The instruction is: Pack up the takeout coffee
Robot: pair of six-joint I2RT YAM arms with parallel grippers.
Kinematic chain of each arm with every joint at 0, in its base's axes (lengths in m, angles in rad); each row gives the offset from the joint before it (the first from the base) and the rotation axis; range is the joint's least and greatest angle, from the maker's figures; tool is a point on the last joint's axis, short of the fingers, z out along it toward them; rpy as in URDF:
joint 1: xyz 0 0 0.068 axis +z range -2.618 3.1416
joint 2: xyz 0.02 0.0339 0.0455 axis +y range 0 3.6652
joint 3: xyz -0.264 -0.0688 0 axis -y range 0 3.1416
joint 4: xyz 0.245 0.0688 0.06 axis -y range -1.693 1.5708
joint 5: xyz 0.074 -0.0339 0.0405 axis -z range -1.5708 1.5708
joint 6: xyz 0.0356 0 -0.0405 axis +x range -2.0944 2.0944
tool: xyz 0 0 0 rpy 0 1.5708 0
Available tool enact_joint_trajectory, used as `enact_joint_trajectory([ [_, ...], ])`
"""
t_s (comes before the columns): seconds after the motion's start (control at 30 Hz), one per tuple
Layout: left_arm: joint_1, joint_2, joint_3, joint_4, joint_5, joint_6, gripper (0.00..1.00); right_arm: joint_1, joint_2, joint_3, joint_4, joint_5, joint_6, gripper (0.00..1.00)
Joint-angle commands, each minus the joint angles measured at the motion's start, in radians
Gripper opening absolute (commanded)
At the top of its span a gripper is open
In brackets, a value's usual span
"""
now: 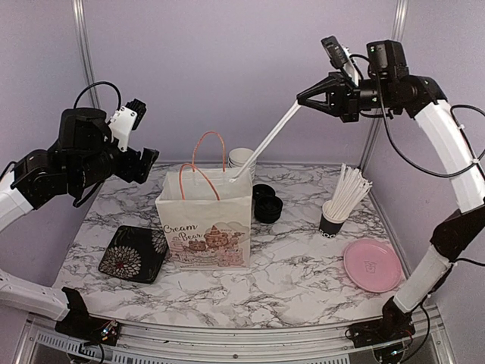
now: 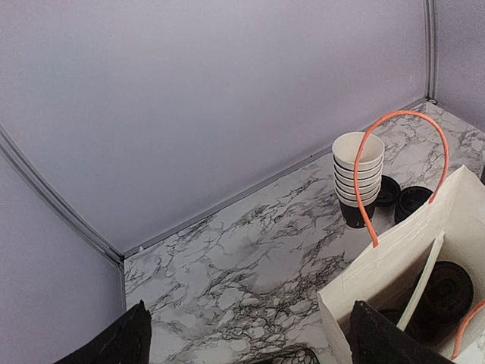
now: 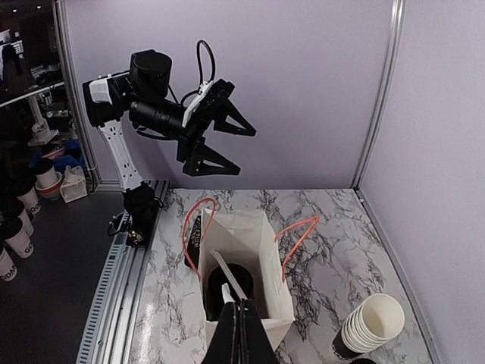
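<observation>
Centrally, a marble table [image 1: 303,284] carries a white paper bag [image 1: 204,220] with orange handles. At the upper left of the overhead view the left gripper [image 3: 244,152] hangs with its jaws wide apart, holding nothing. At the upper right the right gripper [image 1: 303,98] is clamped on a straw [image 1: 265,140], which slants down into the bag's mouth. A pink plate [image 1: 371,265] lies lower right, and a cup of straws [image 1: 337,216] stands beside the bag. The takeout coffee [image 2: 447,287] sits inside the bag, black lids up.
</observation>
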Motion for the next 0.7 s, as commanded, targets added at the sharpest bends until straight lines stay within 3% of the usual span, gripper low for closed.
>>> enact_joint_trajectory([
  [0.0, -0.002, -0.011, 0.023, 0.013, -0.029, 0.003, 0.92, 0.099, 0.067, 0.043, 0.181, 0.013, 0.089, 0.0],
  [0.23, -0.002, -0.032, 0.012, 0.009, -0.053, 0.02, 0.93, 0.265, 0.221, 0.026, 0.365, 0.187, 0.104, 0.0],
  [0.4, -0.001, -0.049, -0.021, 0.01, -0.076, 0.037, 0.94, 0.359, 0.337, 0.083, 0.319, 0.256, 0.068, 0.0],
  [0.5, 0.001, -0.052, -0.042, 0.013, -0.088, 0.051, 0.96, 0.374, 0.364, 0.072, 0.327, 0.258, 0.07, 0.1],
  [0.6, 0.007, -0.054, -0.063, 0.024, -0.089, 0.054, 0.96, 0.379, 0.375, 0.071, 0.301, 0.261, 0.052, 0.31],
  [0.67, 0.011, -0.056, -0.073, 0.033, -0.085, 0.053, 0.97, 0.378, 0.358, 0.067, 0.272, 0.278, 0.02, 0.38],
])
